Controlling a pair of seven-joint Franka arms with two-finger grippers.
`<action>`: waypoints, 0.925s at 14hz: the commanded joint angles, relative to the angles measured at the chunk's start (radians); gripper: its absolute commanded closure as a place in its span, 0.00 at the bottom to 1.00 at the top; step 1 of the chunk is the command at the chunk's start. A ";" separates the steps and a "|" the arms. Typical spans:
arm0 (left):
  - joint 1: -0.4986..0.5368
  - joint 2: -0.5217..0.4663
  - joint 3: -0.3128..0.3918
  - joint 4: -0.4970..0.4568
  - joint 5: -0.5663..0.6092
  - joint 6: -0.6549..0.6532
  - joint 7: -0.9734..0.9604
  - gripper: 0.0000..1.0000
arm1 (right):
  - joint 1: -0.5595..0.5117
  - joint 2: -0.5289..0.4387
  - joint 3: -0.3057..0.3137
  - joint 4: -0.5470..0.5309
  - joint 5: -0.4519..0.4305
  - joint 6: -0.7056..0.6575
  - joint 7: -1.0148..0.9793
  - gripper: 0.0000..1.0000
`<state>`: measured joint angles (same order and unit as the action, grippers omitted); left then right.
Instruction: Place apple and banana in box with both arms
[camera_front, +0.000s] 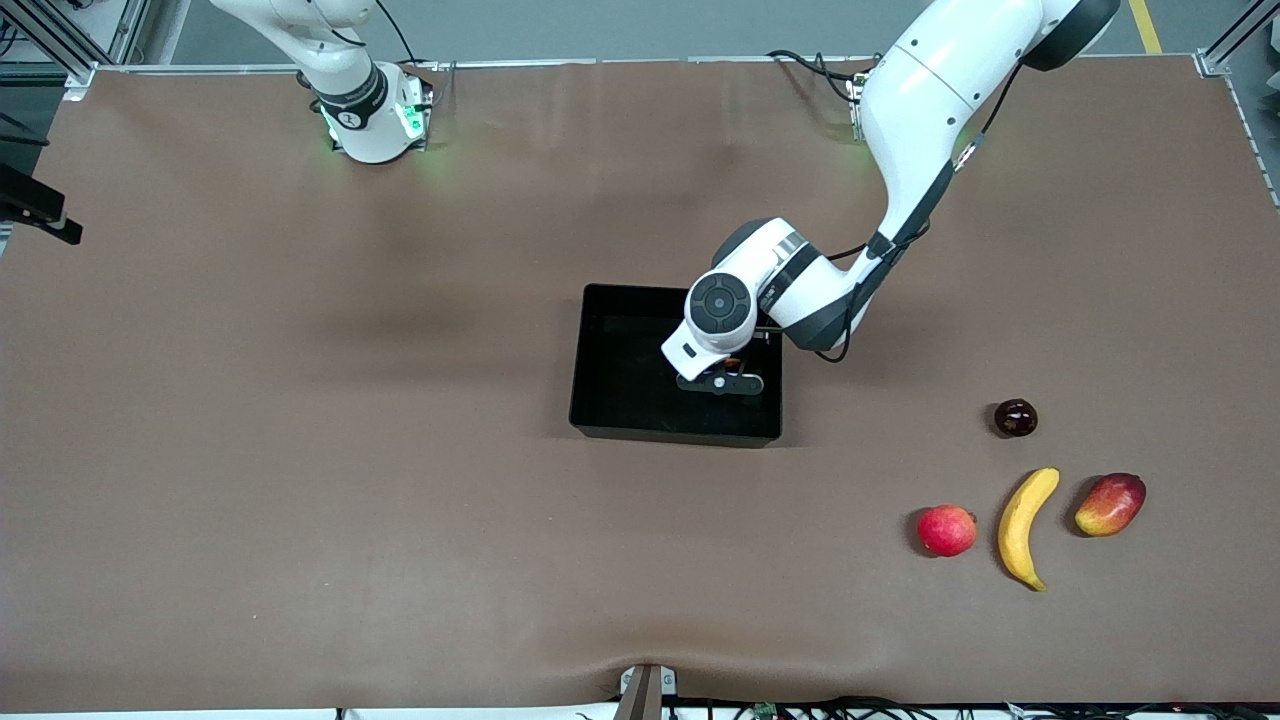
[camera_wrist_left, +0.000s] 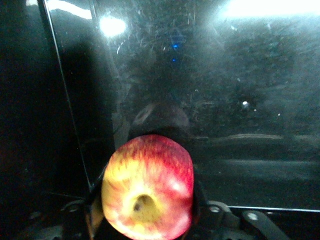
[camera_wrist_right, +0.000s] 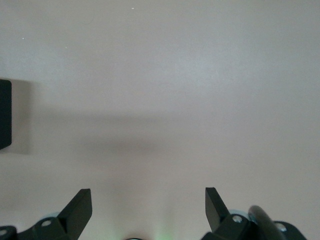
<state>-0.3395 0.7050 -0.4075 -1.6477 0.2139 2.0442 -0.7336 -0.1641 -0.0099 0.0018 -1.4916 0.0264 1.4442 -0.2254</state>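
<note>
Currently left gripper (camera_front: 722, 381) sits at frame centre over the box (camera_front: 600, 400), letting go of the apple (camera_wrist_left: 148, 187) (low enough to release safely). Banana (camera_front: 1026, 527) lies lower right on the table. Right gripper (camera_wrist_right: 148, 209) waits, fingers spread wide, empty.

Left gripper (camera_front: 722, 382) over box (camera_front: 600, 400), apple (camera_wrist_left: 148, 186) between its fingers. Banana (camera_front: 1026, 526) on table (camera_front: 300, 450), nearer front camera than this gripper, toward left arm's end, between 2 fruits.
</note>
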 joint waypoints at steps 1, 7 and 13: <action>0.005 -0.042 0.001 0.034 0.013 -0.015 -0.056 0.00 | -0.003 0.007 0.017 0.033 -0.016 -0.013 -0.011 0.00; 0.106 -0.154 0.004 0.255 0.010 -0.259 0.005 0.00 | -0.020 0.005 0.014 0.028 -0.011 -0.028 -0.011 0.00; 0.353 -0.168 0.007 0.278 0.007 -0.231 0.382 0.00 | -0.045 0.007 0.014 0.024 0.001 -0.036 -0.011 0.00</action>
<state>-0.0454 0.5210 -0.3914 -1.3822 0.2139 1.8003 -0.4534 -0.1824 -0.0092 0.0018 -1.4789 0.0264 1.4209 -0.2260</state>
